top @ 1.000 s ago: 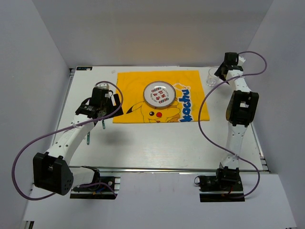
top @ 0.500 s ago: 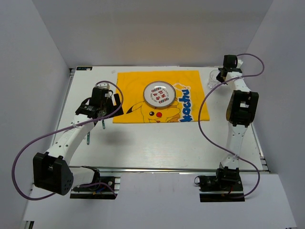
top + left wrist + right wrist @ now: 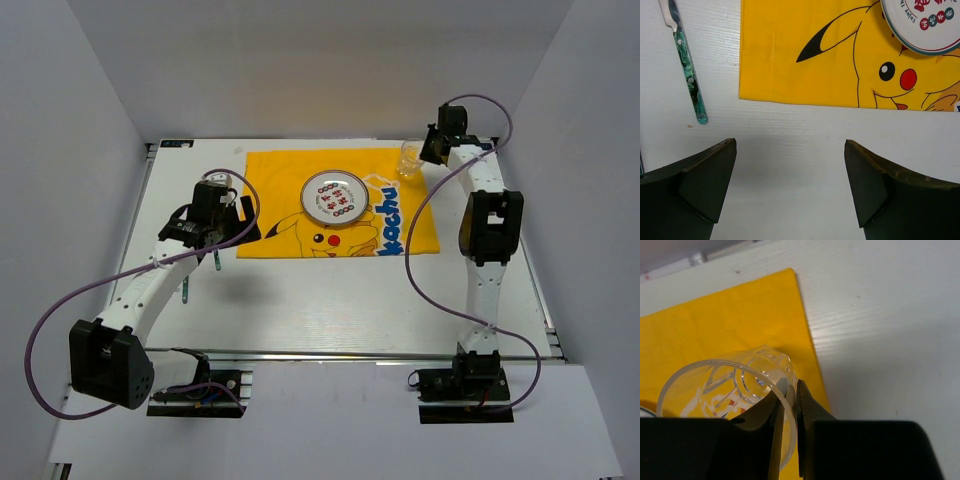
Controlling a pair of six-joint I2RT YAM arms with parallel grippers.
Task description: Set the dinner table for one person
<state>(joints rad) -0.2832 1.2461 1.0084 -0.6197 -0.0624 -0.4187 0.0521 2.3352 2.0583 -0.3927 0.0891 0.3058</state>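
1. The large white rectangular dinner table (image 3: 330, 300) spreads from the arm bases at 6 o'clock to the back wall at 12 o'clock. A metal rail (image 3: 350, 353) runs along its near edge.
2. The left gripper (image 3: 790, 145) hangs over bare tabletop beside the 7 o'clock corner of the yellow Pikachu-print cloth placemat (image 3: 400, 215). Its 2 black fingers are spread wide with nothing between them.
3. A utensil with a marbled green handle (image 3: 690, 70) lies flat on the table at 9 o'clock of that corner, near the cloth but not touching it. Its metal end points to 12 o'clock.
4. A round white plate with a dark rim and red-and-dark printed marks (image 3: 333, 197) rests on the placemat, toward its 12 o'clock edge.
5. At 2 o'clock of the plate, the right gripper (image 3: 786, 400) pinches the wall of a clear ribbed drinking cup (image 3: 720, 390), 1 finger inside the rim and 1 outside. The cup is over the placemat's 1 o'clock corner; I cannot tell whether its base touches the cloth.
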